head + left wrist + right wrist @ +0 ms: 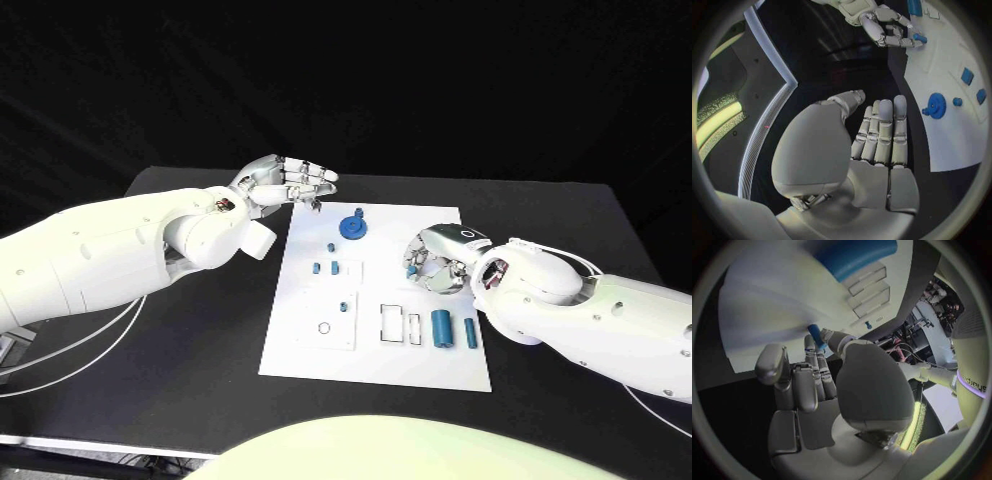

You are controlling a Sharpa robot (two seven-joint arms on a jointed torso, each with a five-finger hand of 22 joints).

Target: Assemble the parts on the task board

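Observation:
The white task board (378, 345) lies in the middle of the black table. A blue gear (353, 227) (936, 106) stands near its far edge. My right hand (443, 263) hovers over the board's right side and pinches a small blue peg (414, 268) (816, 335) between thumb and fingers; the left wrist view shows that hand (887, 25) with the peg (920, 37) too. My left hand (289, 182) (879, 135) floats at the board's far left corner, its fingers stretched side by side, and holds nothing.
Two blue cylinders (441, 325) (470, 332) lie at the board's near right beside rectangular slots (392, 322). Small blue pieces (316, 268) (335, 267) (343, 305) sit at mid-board. Bare black table (202, 340) flanks the board. Cables (87, 350) trail off the left edge.

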